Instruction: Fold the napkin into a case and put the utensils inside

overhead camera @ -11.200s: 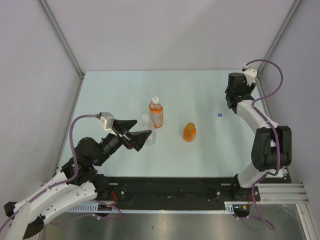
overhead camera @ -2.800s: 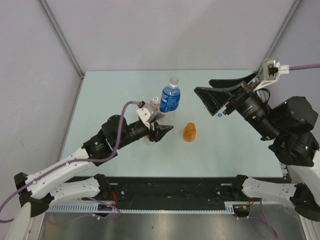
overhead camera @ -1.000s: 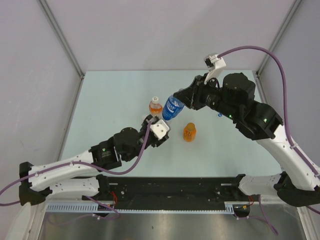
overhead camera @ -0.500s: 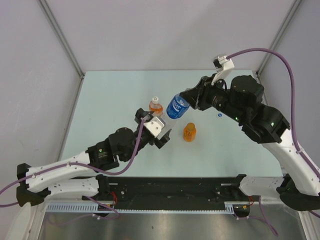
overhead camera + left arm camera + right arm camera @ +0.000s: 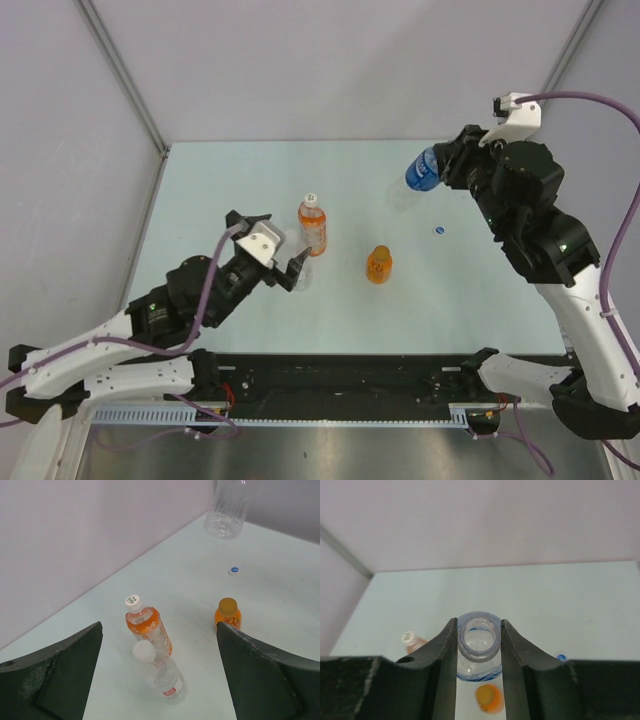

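Observation:
No napkin and no utensils show in any view. My right gripper (image 5: pixel 440 168) is shut on the open neck of a clear blue-labelled bottle (image 5: pixel 423 171) and holds it in the air over the far right of the table. The wrist view shows the uncapped neck (image 5: pixel 479 641) pinched between both fingers. My left gripper (image 5: pixel 270 248) is open wide and empty. It is just near-left of a clear white-capped bottle (image 5: pixel 162 672) and an orange white-capped bottle (image 5: pixel 313 222).
A small orange bottle (image 5: pixel 378 264) stands at the table's middle. A blue cap (image 5: pixel 439 231) lies on the table to the right, under the held bottle. The pale table (image 5: pixel 220 180) is bounded by grey walls at the back and sides.
My right gripper has carried the blue-labelled bottle from above the table's middle up and away to the far right. My left gripper has drawn back to the left, and its jaws are now wide apart.

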Controlling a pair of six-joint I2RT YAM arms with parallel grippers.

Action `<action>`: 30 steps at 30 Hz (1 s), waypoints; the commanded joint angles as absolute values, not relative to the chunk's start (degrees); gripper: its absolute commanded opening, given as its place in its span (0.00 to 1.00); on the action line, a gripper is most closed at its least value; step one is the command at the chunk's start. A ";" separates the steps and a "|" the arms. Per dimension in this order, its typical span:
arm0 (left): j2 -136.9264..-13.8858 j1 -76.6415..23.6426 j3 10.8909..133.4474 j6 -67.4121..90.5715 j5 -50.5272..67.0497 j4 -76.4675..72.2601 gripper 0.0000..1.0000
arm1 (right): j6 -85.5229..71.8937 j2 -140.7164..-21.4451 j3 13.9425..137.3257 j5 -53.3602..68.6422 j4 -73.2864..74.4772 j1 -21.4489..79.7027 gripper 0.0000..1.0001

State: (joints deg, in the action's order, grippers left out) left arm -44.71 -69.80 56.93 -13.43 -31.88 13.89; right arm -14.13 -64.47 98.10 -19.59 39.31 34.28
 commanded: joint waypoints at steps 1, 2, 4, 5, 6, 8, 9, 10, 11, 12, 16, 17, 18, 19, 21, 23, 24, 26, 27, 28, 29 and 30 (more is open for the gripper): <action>-40.35 -69.87 58.63 -9.32 -35.60 16.44 1.00 | -5.90 -61.97 86.60 -37.33 23.00 30.34 0.00; -39.73 -69.87 57.84 -8.45 -35.33 16.26 1.00 | -6.32 -62.22 84.05 -37.35 21.11 26.84 0.00; -38.24 -69.87 56.87 -7.74 -34.81 15.30 1.00 | -10.17 -63.36 80.87 -37.00 19.00 22.87 0.00; -37.62 -69.87 55.91 -6.86 -34.54 15.12 1.00 | -10.46 -64.59 79.82 -36.83 17.42 20.33 0.00; -37.10 -69.96 55.38 -6.68 -34.11 14.94 1.00 | -11.24 -65.30 77.72 -37.09 16.18 19.08 0.00; -36.04 -69.96 54.14 -5.28 -33.58 14.77 1.00 | -13.09 -67.75 76.30 -36.56 13.11 15.05 0.00; -35.77 -69.96 53.88 -4.93 -33.31 14.94 1.00 | -13.62 -68.63 75.51 -36.56 12.14 13.90 0.00; -35.25 -69.96 53.53 -4.31 -33.05 15.20 1.00 | -14.23 -69.77 74.63 -36.30 11.08 12.41 0.00; -34.90 -69.96 53.44 -3.00 -32.79 15.47 1.00 | -14.93 -71.44 74.01 -35.95 10.29 11.44 0.00; -34.63 -69.96 53.18 -2.38 -32.44 15.47 1.00 | -15.38 -72.41 73.57 -34.21 9.67 9.16 0.00; -32.61 -69.87 50.72 -0.71 -31.29 15.29 1.00 | -17.40 -75.93 69.89 -34.01 4.77 5.80 0.00; -32.09 -69.96 50.28 -0.18 -30.94 15.21 1.00 | -17.49 -76.46 69.09 -34.27 3.18 5.45 0.00; -31.91 -69.96 49.84 -0.35 -30.94 15.38 1.00 | -16.19 -77.33 68.04 -35.32 1.42 5.36 0.00; -31.82 -69.96 49.31 1.13 -30.94 15.64 1.00 | -15.74 -78.39 67.59 -35.07 -1.64 4.93 0.00; -31.82 -69.87 49.39 1.76 -30.59 16.69 1.00 | -15.99 -80.15 67.59 -34.02 -1.93 4.31 0.00; -32.08 -69.96 49.13 2.55 -30.50 17.31 1.00 | -16.26 -82.70 67.41 -33.93 -1.85 3.61 0.00; -32.08 -69.96 49.13 2.64 -30.41 17.40 1.00 | -16.26 -84.01 67.41 -33.93 -2.02 3.52 0.00; -32.17 -69.96 48.87 2.81 -30.58 17.32 1.00 | -15.91 -84.90 66.63 -34.01 -2.63 3.25 0.00; -32.43 -69.96 48.78 2.81 -30.59 17.31 1.00 | -15.39 -85.16 66.19 -34.10 -4.20 3.25 0.00; -32.61 -69.96 48.52 2.81 -30.59 17.14 1.00 | -15.03 -85.69 65.75 -34.01 -4.91 3.16 0.00; -32.78 -69.87 48.43 2.73 -30.50 17.05 1.00 | -14.68 -86.13 65.66 -34.27 -5.44 3.16 0.00; -32.96 -69.87 48.34 2.64 -30.59 16.88 1.00 | -14.24 -86.48 65.57 -34.45 -6.06 3.16 0.00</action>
State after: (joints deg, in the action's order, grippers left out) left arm -32.25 -69.80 48.95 1.48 -31.09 17.50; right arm -15.27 -85.58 66.06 -33.17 0.60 3.51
